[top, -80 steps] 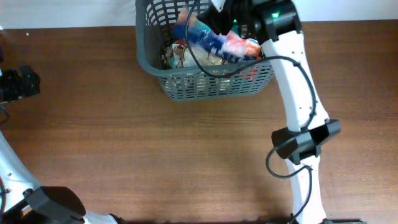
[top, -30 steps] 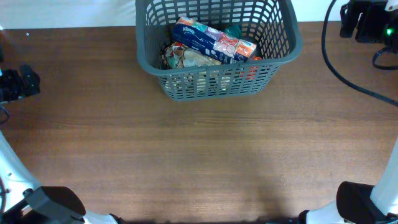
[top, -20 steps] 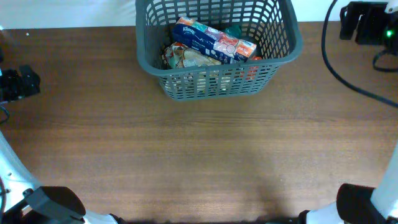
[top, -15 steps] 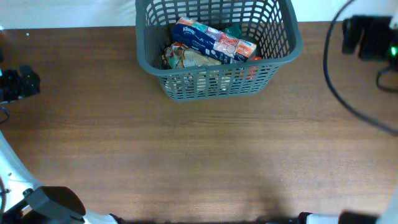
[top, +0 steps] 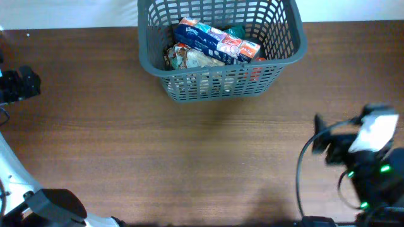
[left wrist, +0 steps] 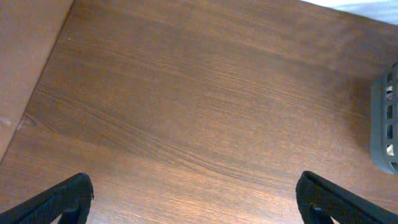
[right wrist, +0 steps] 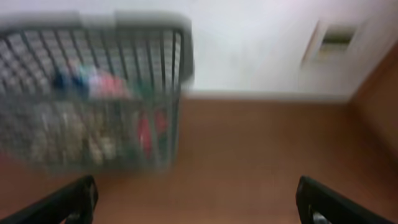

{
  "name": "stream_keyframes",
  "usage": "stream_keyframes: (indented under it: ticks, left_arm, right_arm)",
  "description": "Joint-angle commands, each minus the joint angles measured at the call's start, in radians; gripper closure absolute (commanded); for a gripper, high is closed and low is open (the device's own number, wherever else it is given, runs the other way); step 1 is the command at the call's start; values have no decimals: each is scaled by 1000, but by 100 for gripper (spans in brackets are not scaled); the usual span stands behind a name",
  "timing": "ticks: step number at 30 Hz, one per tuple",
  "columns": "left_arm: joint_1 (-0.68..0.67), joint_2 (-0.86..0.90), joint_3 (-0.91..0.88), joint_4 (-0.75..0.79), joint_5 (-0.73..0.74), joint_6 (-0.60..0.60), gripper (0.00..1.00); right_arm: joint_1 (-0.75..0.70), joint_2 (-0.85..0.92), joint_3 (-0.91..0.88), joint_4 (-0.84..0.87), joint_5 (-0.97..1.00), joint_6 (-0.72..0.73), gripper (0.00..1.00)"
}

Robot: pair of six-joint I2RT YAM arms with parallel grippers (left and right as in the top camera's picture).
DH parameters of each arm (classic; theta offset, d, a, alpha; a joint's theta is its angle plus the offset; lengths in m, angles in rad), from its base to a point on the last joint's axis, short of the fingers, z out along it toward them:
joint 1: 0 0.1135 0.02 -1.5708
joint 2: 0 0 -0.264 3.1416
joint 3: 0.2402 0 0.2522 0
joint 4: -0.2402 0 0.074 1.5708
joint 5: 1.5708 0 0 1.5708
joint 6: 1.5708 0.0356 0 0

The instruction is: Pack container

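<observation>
The container (top: 189, 88), a dark grey lattice basket, stands at the back middle of the table. A blue tissue pack (top: 208, 38) lies on top of other snack packets inside it. My right gripper (top: 322, 142) is raised at the front right, blurred, well away from the basket. In the right wrist view the container (right wrist: 93, 22) shows blurred at the upper left, and my right gripper (right wrist: 199, 205) is open and empty. My left gripper (top: 28, 84) rests at the far left edge. The left wrist view has the left gripper (left wrist: 196, 202) open over bare wood, with the container's corner (left wrist: 387, 124) at the right edge.
The brown wooden table (top: 189, 157) spreads in front of the basket. A white wall (right wrist: 261, 50) rises behind the table's back edge. The right arm's black cable (top: 303, 170) loops near the front right.
The right arm let the blue pack go into the basket, withdrew to the back right, then swung fast to the front right. The basket and left arm stayed put.
</observation>
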Motion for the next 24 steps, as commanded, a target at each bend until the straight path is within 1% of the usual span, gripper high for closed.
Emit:
stream_keyframes:
  ticks: [1, 6, 8, 13, 15, 17, 24]
  left_arm:
    - [2, -2, -3, 0, 11, -10, 1]
    - [2, -2, -3, 0, 11, -10, 1]
    - [2, -2, -3, 0, 11, -10, 1]
    - [2, -2, -3, 0, 11, -10, 1]
    - [2, -2, -3, 0, 11, -10, 1]
    - [2, -2, -3, 0, 11, -10, 1]
    - [2, -2, -3, 0, 11, -10, 1]
  right_arm:
    - [8, -143, -194, 41, 2, 9, 1]
    - [8, -329, -460, 134, 2, 9, 1]
    - [8, -396, -552, 147, 2, 9, 1]
    - [8, -542, -723, 154, 1, 9, 1]
    - [7, -579, -770, 161, 3, 9, 1]
    - [6, -576, -793, 178, 2, 9, 1]
    - [6, -578, -814, 179, 48, 9, 1]
